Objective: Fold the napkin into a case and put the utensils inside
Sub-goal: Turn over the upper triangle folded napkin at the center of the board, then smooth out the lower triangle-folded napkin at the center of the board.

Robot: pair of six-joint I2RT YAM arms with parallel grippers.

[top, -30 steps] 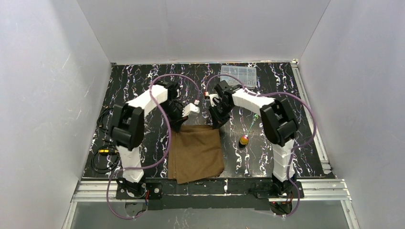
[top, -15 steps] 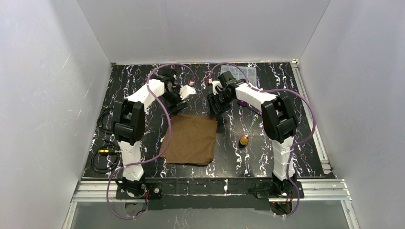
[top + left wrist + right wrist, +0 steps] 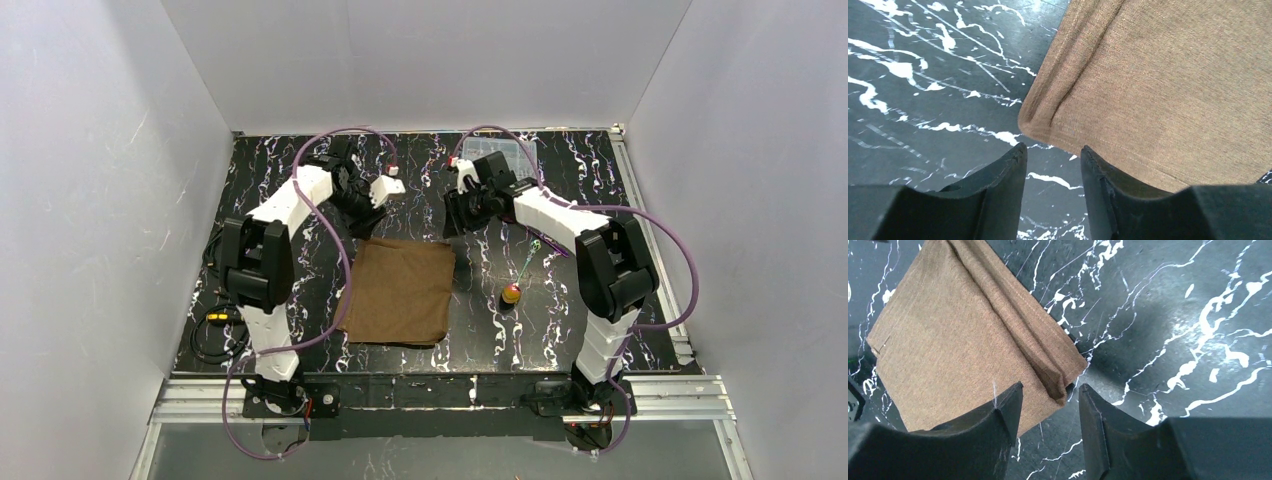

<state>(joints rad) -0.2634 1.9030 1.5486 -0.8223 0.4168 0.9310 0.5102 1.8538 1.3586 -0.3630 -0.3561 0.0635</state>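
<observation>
Top external: plain brown cloth napkin lies flat, roughly square, probably doubled over, with creased ridges by its edges. Both left gripper and right gripper gape, empty.

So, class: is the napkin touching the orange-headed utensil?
Apart. The top external view shows a strip of dark table between the napkin and the orange-headed utensil.

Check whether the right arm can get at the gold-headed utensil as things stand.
Probably yes. The gold-headed utensil lies bare on the table, right of the napkin, nothing over it. The right claw is open and empty above the napkin's far right corner.
</observation>
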